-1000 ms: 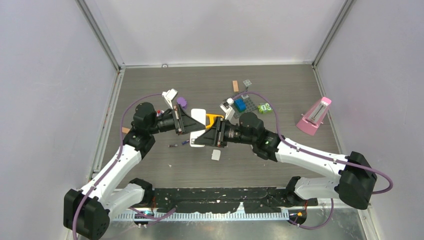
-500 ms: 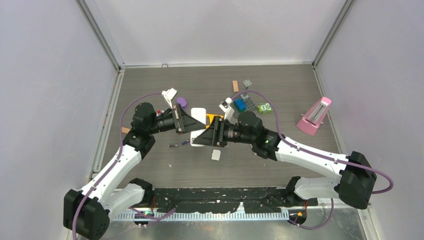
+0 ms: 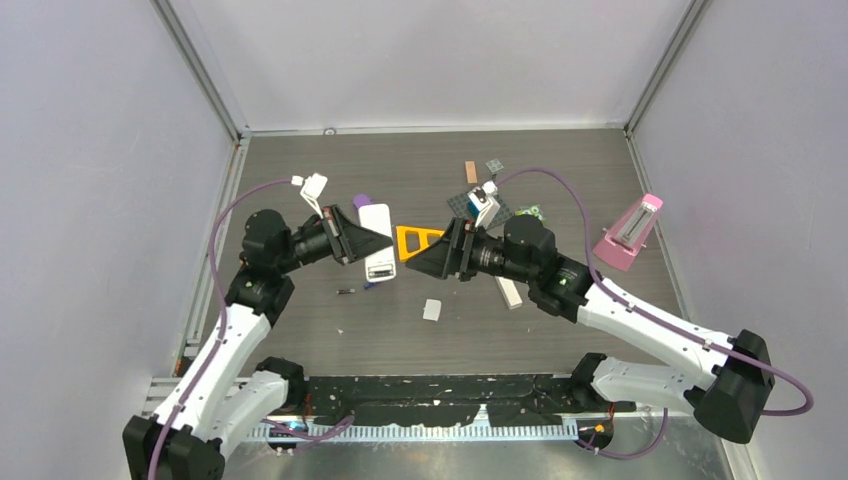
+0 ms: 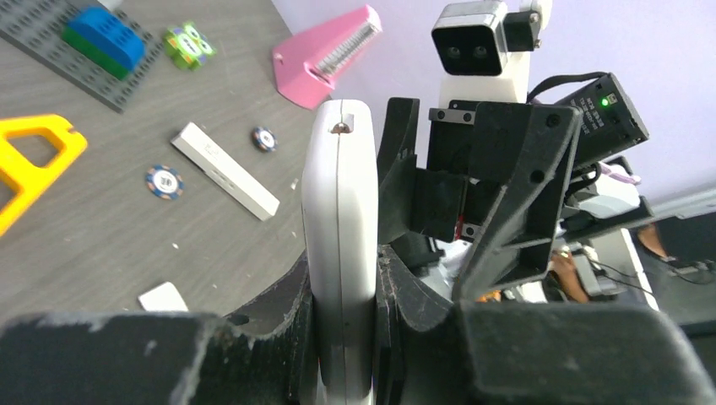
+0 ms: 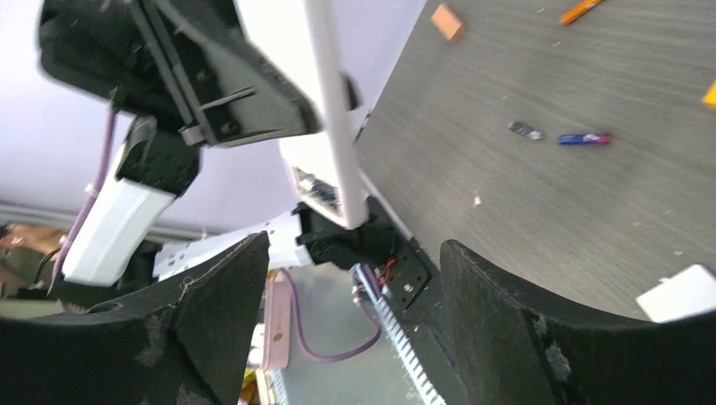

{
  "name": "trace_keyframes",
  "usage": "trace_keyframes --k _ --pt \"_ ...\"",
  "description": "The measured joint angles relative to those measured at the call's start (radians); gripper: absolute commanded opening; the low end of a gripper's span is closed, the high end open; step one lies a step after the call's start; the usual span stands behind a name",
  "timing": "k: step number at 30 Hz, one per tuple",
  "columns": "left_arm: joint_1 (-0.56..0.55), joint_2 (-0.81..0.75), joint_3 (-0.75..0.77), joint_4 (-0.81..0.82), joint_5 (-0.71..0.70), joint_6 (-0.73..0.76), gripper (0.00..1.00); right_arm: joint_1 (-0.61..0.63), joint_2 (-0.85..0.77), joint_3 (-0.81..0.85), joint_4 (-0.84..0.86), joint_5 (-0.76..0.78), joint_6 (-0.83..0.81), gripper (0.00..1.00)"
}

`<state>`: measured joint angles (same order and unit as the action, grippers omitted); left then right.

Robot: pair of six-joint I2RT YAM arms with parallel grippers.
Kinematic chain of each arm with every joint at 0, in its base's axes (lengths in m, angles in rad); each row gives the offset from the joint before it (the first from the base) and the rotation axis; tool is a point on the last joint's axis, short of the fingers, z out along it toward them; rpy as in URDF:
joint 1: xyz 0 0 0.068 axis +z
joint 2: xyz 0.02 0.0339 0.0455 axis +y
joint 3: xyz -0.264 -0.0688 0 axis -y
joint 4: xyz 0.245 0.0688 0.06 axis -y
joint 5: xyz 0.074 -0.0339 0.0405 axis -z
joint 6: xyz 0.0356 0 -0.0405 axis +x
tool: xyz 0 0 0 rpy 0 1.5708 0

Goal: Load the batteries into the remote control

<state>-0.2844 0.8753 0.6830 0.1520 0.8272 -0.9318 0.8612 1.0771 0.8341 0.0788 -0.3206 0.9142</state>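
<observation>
The left gripper (image 4: 344, 291) is clamped on the white plastic remote control (image 4: 340, 194), holding it edge-on and clear of the grey wood-grain table (image 3: 330, 330), just left of centre in the overhead view. The right gripper (image 5: 355, 261) faces it from the right with its jaws spread wide and nothing between them. A slim dark battery (image 5: 526, 130) and a bluish-purple battery (image 5: 584, 138) lie on the table just below the remote in the overhead view, touched by neither gripper.

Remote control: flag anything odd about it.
The remote control is clamped on edge in the left jaws, held off the table, while two batteries lie loose on it. No damage shows.
</observation>
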Motion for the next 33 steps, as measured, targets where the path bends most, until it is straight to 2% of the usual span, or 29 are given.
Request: trace_keyframes --k 7,12,17,25,33 --pt "0.008 -0.13 0.121 -0.298 -0.187 0.201 0.0 -0.015 0.048 0.044 -0.181 0.166 -0.037 0.63" --pt "0.008 -0.22 0.185 -0.492 -0.381 0.285 0.0 -0.008 0.233 0.113 -0.263 0.272 -0.039 0.61" --pt "0.009 -0.311 0.187 -0.649 -0.551 0.308 0.0 0.061 0.489 0.261 -0.36 0.401 0.009 0.61" --pt "0.01 -0.402 0.191 -0.78 -0.653 0.335 0.0 0.158 0.795 0.488 -0.433 0.49 0.154 0.6" --pt "0.01 -0.438 0.251 -0.887 -0.745 0.414 0.0 0.164 0.929 0.605 -0.499 0.518 0.27 0.6"
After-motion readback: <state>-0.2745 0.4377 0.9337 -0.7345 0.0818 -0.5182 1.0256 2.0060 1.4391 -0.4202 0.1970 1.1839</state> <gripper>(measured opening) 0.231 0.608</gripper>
